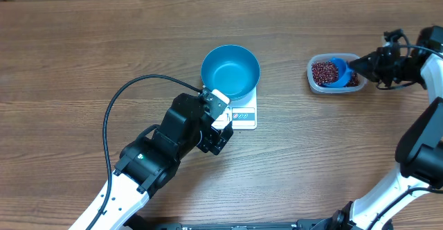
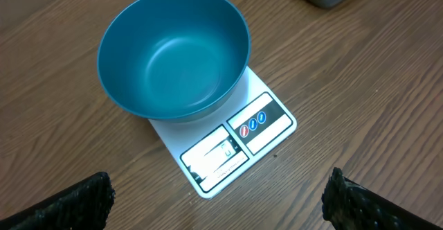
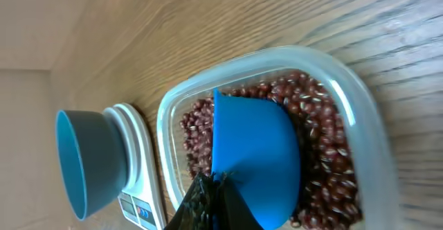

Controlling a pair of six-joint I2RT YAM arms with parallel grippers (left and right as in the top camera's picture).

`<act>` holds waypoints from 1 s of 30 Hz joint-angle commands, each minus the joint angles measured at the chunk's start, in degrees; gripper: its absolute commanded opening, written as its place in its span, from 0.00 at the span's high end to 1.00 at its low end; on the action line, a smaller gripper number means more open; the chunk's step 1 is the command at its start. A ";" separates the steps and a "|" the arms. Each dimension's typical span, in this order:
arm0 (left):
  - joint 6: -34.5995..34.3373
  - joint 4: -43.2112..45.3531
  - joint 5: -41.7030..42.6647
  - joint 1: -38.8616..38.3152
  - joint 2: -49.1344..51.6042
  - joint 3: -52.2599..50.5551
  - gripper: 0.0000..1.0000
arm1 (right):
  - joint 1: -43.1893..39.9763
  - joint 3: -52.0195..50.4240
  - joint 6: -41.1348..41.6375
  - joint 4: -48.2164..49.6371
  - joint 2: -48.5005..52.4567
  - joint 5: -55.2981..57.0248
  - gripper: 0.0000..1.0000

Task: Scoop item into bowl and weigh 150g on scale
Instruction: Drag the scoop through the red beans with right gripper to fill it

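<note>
**Operator:** Where is the item right now?

**Observer:** Your small dark red-brown beans (image 3: 325,154) lie in a loose heap inside the clear rounded-rectangular plastic tub (image 3: 367,112). It sits on the right side of the brown wood-grain table (image 1: 83,36), well apart from the scale.

**Operator:** And the weighing station?

**Observer:** The round, deep, glossy blue bowl (image 2: 173,50) sits upright on the small flat white rectangular scale (image 2: 235,147), covering its rear part. The display window and the printed marks along the front edge are visible. The bowl's inside shows plain blue.

**Operator:** State of the tools?

**Observer:** Your right gripper (image 3: 208,202) is clenched on the handle of the small blue plastic scoop (image 3: 256,154). The scoop's cup rests in the tub, touching the beans. I cannot tell whether any beans are in the cup.

Your left gripper (image 2: 218,206) is released, jaws spread wide and holding nothing. It hovers near the front of the scale, and its dark fingertips (image 2: 76,202) show at either lower corner of the left wrist view.
</note>
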 commanded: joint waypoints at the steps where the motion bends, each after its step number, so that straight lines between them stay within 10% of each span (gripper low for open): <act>1: -0.35 0.15 -0.31 0.00 0.17 -0.31 0.00 | -2.91 -0.31 -3.78 0.04 0.39 -4.52 0.96; 30: -0.35 0.15 -0.31 0.00 0.17 -0.31 0.01 | -4.22 -0.28 -7.78 -2.16 0.39 -19.91 0.96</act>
